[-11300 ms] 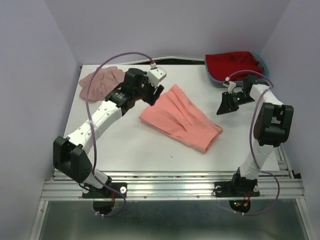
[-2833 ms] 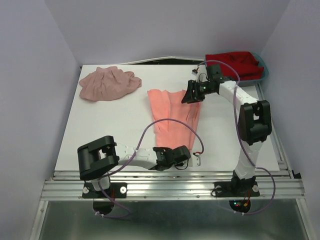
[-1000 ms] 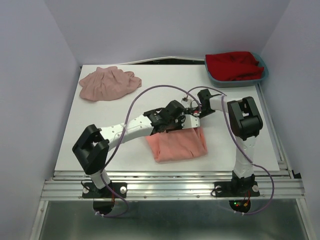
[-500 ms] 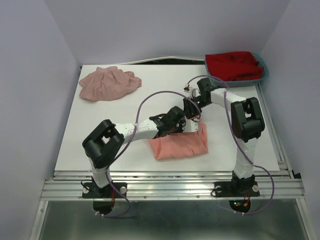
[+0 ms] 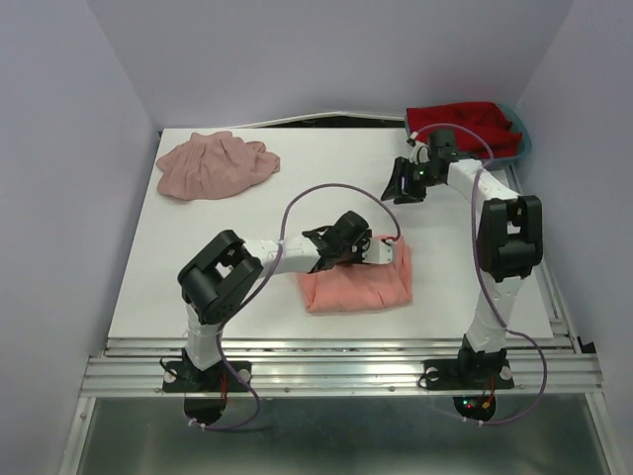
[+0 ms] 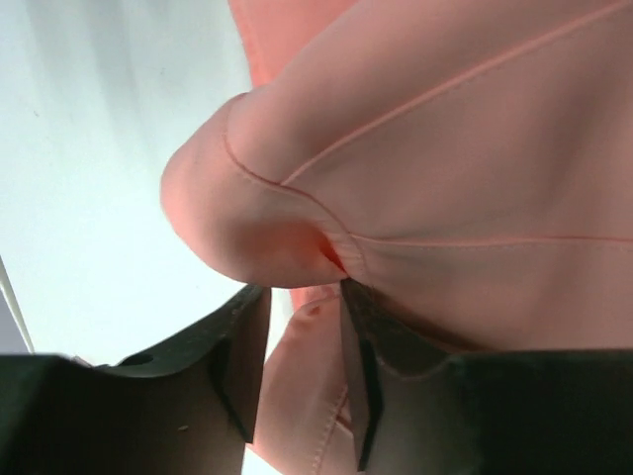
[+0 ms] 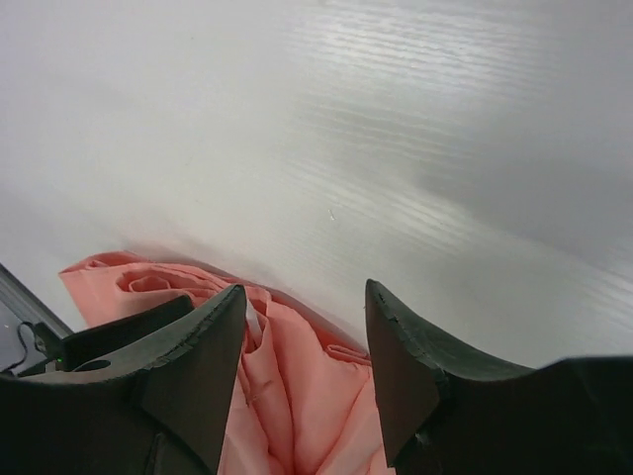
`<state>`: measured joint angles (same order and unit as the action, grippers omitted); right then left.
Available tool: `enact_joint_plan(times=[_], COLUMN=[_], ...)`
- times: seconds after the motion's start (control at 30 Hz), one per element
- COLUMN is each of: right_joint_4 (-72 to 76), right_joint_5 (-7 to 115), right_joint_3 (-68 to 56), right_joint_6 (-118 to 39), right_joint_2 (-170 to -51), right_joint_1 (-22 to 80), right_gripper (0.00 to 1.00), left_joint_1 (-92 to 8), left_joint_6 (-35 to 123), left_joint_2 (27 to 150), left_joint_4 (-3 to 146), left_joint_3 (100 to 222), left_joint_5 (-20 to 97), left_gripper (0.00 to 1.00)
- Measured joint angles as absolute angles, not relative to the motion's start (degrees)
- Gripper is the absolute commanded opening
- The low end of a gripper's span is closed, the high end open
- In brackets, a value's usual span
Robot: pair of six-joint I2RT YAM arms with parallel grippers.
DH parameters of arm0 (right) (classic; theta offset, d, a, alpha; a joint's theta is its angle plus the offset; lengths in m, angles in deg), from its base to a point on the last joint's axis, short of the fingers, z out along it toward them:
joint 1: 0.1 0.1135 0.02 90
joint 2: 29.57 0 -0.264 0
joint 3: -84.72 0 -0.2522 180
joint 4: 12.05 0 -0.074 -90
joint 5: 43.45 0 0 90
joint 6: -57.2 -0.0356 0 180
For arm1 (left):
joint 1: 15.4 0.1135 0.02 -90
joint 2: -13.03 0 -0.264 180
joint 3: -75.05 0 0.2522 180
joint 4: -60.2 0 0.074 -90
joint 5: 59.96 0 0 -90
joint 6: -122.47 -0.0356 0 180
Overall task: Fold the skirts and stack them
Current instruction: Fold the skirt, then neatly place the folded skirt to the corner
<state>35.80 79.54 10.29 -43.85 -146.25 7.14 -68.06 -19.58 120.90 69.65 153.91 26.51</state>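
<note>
The coral skirt (image 5: pixel 356 282) lies folded on the tabletop (image 5: pixel 198 257). The left arm (image 5: pixel 282 255) reaches to its far edge, jaws opening to let go of a fold of it. Beyond the skirt's far right corner the right arm (image 5: pixel 463 176) hovers, jaws apart and empty. The mauve skirt (image 5: pixel 213 165) lies crumpled, well apart, to its far left.

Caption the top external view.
Left gripper at the folded salmon skirt, right gripper open beyond it, mauve skirt crumpled at far left.
</note>
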Motion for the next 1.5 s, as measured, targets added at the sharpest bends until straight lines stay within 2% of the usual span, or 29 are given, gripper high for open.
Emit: enact_joint_plan(times=[0.03, 0.1, 0.13, 0.33, 0.43, 0.53, 0.67, 0.73, 0.87, 1.03, 1.27, 1.37, 1.43, 1.5], right_joint_4=[35.85, 35.91, 35.95, 35.39, 32.09, 27.74, 23.39, 21.90, 20.96, 20.89, 20.30, 19.47, 18.69, 19.08], right_joint_5=[79.80, 80.72, 81.29, 87.94, 94.60, 100.39, 106.43, 108.50, 109.49, 107.54, 99.98, 96.55, 95.69, 97.38], right_joint_3=[10.29, 10.29, 10.29, 12.54, 12.33, 9.18, -0.22, -6.12, -16.28, -21.73, -22.51, -22.47, -21.84, -19.65], right_joint_6=[-44.31, -45.29, -45.69, -47.87, -50.45, -52.20, -53.60, -53.69, -53.38, -50.93, -46.97, -45.88, -45.95, -46.73], right_joint_2=[-145.71, -143.50, -142.34, -133.60, -128.90, -125.10, -120.27, -119.48, -120.24, -125.93, -131.59, -134.91, -137.90, -140.51], right_joint_1=[6.29, 3.80, 2.62, -2.78, -2.28, 0.17, 6.27, 10.18, 14.79, 16.02, 14.53, 12.89, 11.86, 11.12], right_gripper=[0.57, 0.57, 0.56, 0.55, 0.55, 0.54, 0.53, 0.53, 0.53, 0.51, 0.49, 0.47, 0.45, 0.46], left_joint_1=[-67.80, -66.77, -65.94, -58.95, -54.75, -52.24, -51.28, -51.30, -51.45, -51.43, -46.23, -41.51, -39.84, -39.69], left_joint_6=[-19.80, -20.22, -20.24, -15.87, -10.31, -2.86, 10.78, 18.60, 31.26, 43.80, 50.95, 52.02, 51.58, 50.08], left_joint_2=[120.99, 120.99, 120.99, 119.26, 113.65, 106.56, 94.89, 90.59, 89.06, 100.07, 112.01, 117.17, 120.49, 121.89], left_joint_4=[69.89, 70.92, 71.64, 75.97, 79.46, 82.39, 83.24, 80.29, 75.62, 69.74, 63.31, 61.50, 61.54, 61.80], left_joint_3=[154.39, 156.77, 158.81, 170.35, 173.58, 174.83, 169.95, 164.60, 152.84, 141.67, 141.01, 142.96, 146.37, 149.28], left_joint_5=[26.49, 26.08, 25.77, 27.10, 29.40, 33.22, 47.36, 53.18, 63.54, 70.49, 73.29, 73.99, 74.42, 73.53], left_gripper=[0.57, 0.89, 0.99, 0.99, 0.99, 0.93, 0.66, 0.59, 0.56, 0.52, 0.49, 0.43, 0.44, 0.53])
